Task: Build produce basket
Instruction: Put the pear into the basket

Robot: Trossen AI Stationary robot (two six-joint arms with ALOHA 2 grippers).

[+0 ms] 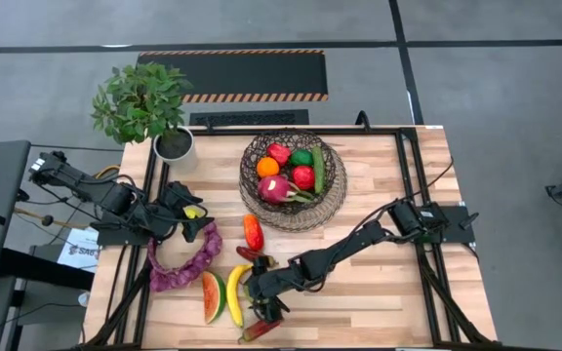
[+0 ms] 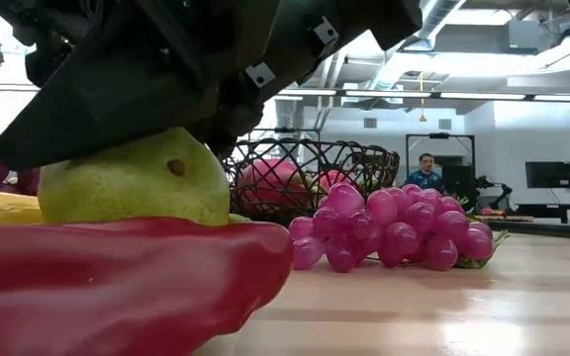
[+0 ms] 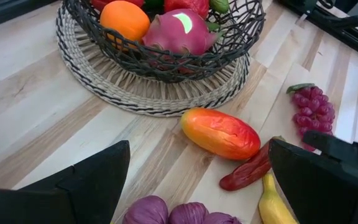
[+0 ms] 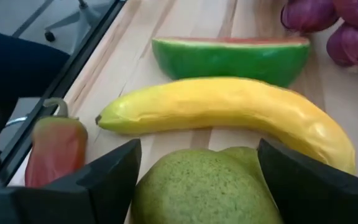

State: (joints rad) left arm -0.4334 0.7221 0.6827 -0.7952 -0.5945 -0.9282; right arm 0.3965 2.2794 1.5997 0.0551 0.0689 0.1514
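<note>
Green pear [image 4: 207, 186] on the table beside the banana [image 4: 229, 112], well apart from the basket [image 1: 294, 180], which already has fruit inside. Looks like a light, hard, smooth toy, round and easy to slip. Best pinched across the fat middle. Right gripper [image 4: 197, 180] low over the pear, fingers [image 4: 107, 177] spread wide on both sides, maybe just touching, not squeezing yet. Left gripper [image 3: 197, 186] by the purple string [image 1: 185, 261], also wide open, holding nothing, aimed toward the mango [image 3: 220, 133] near the basket.
</note>
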